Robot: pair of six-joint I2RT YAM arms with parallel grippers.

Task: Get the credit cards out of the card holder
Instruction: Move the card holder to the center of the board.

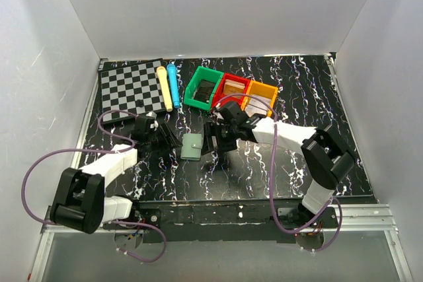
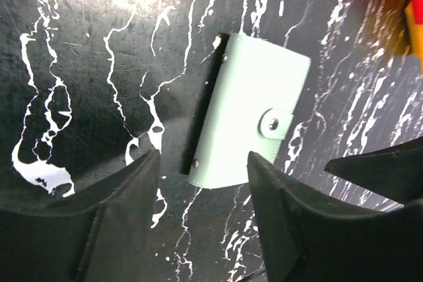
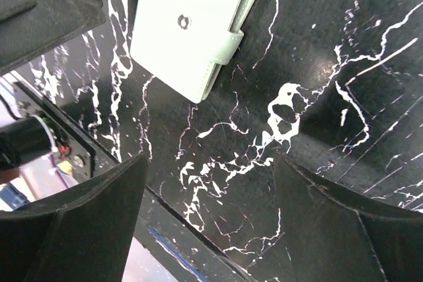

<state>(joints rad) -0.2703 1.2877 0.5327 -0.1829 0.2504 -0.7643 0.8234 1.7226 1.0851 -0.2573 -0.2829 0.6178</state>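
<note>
The card holder [image 1: 193, 146] lies flat and closed on the black marbled table, pale blue-green with its snap tab fastened. No credit cards show; they are hidden. My left gripper [image 1: 169, 140] is open and empty just left of the holder. In the left wrist view the holder [image 2: 254, 117] lies just ahead of the open left gripper [image 2: 205, 163], its near end between the fingertips. My right gripper [image 1: 215, 146] is open and empty just right of the holder. In the right wrist view the holder [image 3: 192, 24] lies ahead of the right gripper [image 3: 208, 173], apart from it.
A green bin [image 1: 203, 88], a red bin [image 1: 231, 90] and an orange bin [image 1: 261, 97] stand behind the grippers. A checkerboard [image 1: 132, 87], a yellow cylinder [image 1: 163, 87] and a blue cylinder [image 1: 173, 84] lie at the back left. White walls enclose the table.
</note>
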